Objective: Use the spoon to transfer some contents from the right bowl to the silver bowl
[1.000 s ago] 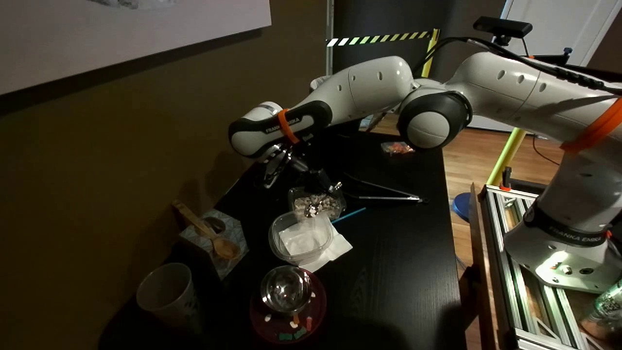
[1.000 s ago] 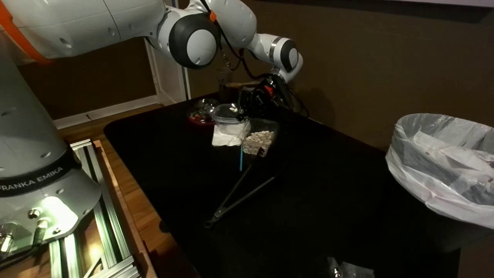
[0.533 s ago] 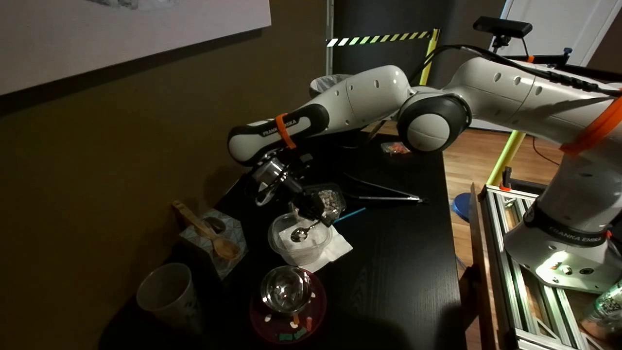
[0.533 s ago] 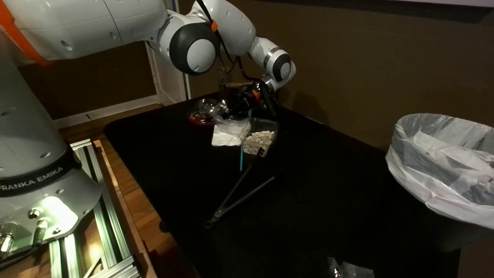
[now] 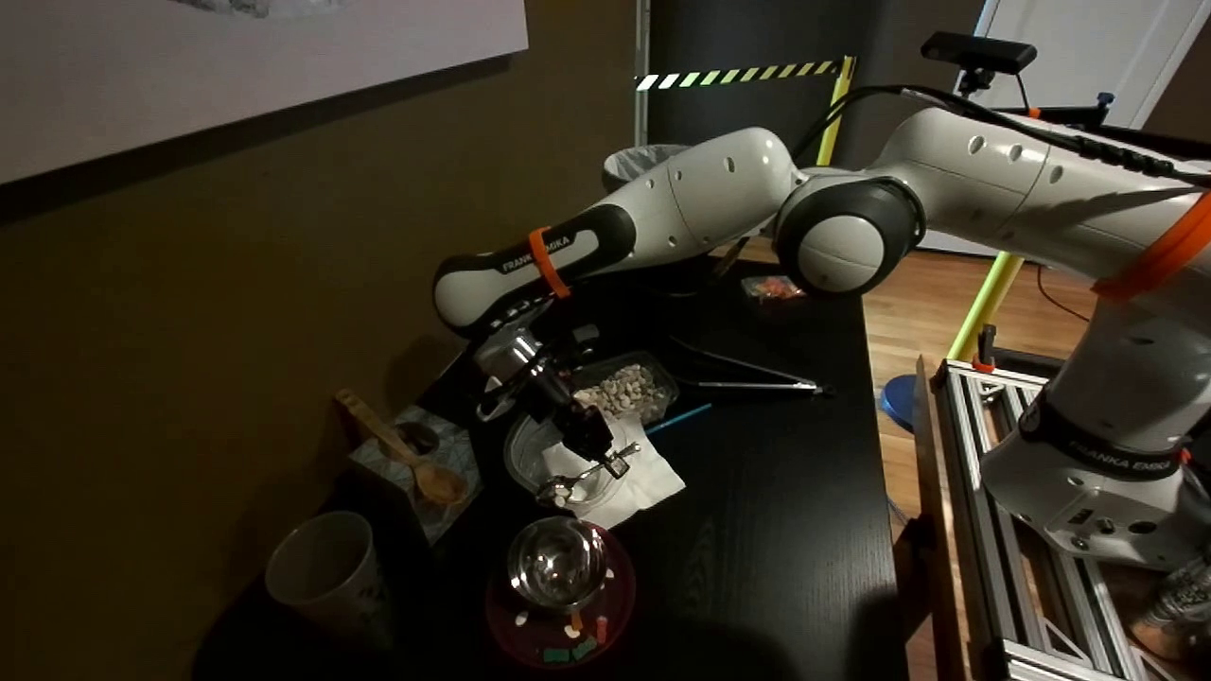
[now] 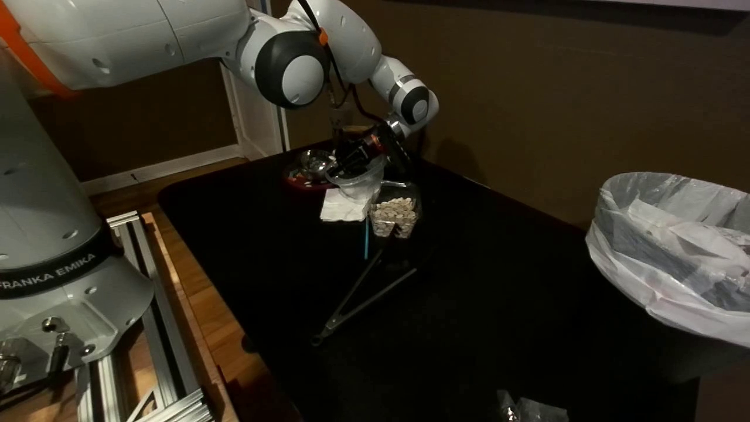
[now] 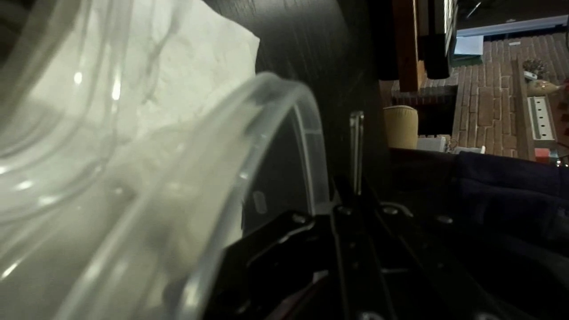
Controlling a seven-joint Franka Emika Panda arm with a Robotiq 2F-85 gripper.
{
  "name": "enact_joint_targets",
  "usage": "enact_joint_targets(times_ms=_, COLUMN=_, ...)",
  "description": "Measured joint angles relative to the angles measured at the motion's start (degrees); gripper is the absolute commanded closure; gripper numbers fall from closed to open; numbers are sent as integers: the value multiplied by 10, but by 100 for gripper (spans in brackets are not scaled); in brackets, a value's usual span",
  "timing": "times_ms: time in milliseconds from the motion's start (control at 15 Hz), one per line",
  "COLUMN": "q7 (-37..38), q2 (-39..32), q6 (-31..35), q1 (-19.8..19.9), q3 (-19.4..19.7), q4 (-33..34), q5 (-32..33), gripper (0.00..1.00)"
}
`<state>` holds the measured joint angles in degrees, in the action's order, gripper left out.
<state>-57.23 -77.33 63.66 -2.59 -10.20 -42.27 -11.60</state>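
Observation:
My gripper [image 5: 615, 462] is shut on the handle of a metal spoon [image 5: 560, 489]. A few pale granules lie in the spoon's bowl, above the near side of a clear tub [image 5: 518, 463] and close to the silver bowl [image 5: 556, 565]. The silver bowl is shiny and stands on a red-tinted glass dish [image 5: 506, 624]. The right bowl [image 6: 395, 215] is a shallow clear container of pale beige granules, behind the tub; it also shows in an exterior view [image 5: 629, 390]. In the wrist view the spoon handle [image 7: 356, 149] stands up between the fingers [image 7: 355, 191], beside the tub's rim.
The clear tub, tilted, stands by a white napkin [image 5: 653, 482] under my gripper. Tongs [image 5: 757, 378] and a blue straw [image 5: 679, 418] lie near the right bowl. A wooden spoon [image 5: 440, 482] rests on a tissue box; a plastic cup [image 5: 326, 567] stands beside. A lined bin [image 6: 674, 252] is farther off.
My gripper has carried the spoon from over the right bowl, across the clear tub, toward the silver bowl. The tub has tilted and shifted toward the wall.

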Motion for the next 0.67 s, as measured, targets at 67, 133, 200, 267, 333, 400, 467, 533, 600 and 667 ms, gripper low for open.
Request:
enact_joint_targets(times_ms=67, q7=0, q2=0, q6=0, q1=0, q3=0, q4=0, q5=0, gripper=99)
enact_joint_targets(times_ms=133, q7=0, q2=0, q6=0, q1=0, q3=0, q4=0, q5=0, gripper=99)
enact_joint_targets(times_ms=200, q7=0, q2=0, q6=0, q1=-1, q3=0, q4=0, q5=0, gripper=99)
enact_joint_targets(times_ms=267, q7=0, q2=0, q6=0, q1=-1, q3=0, q4=0, q5=0, gripper=99)
enact_joint_targets(times_ms=333, q7=0, q2=0, q6=0, q1=-3, q3=0, q4=0, q5=1, gripper=99)
enact_joint_targets(times_ms=400, q7=0, q2=0, q6=2, q1=-5, q3=0, q4=0, q5=2, gripper=99)
enact_joint_targets(times_ms=467, q7=0, q2=1, q6=2, q1=-8, q3=0, q4=-1, q5=2, gripper=99)
enact_joint_targets(times_ms=533, q7=-1, q2=1, q6=3, q1=-11, q3=0, q4=-1, q5=3, gripper=99)
enact_joint_targets(times_ms=600, q7=-1, q2=2, q6=4, q1=-15, q3=0, q4=-2, q5=4, gripper=99)
enact_joint_targets(times_ms=667, q7=-1, q2=3, q6=6, q1=-19, q3=0, q4=-4, q5=5, gripper=99)
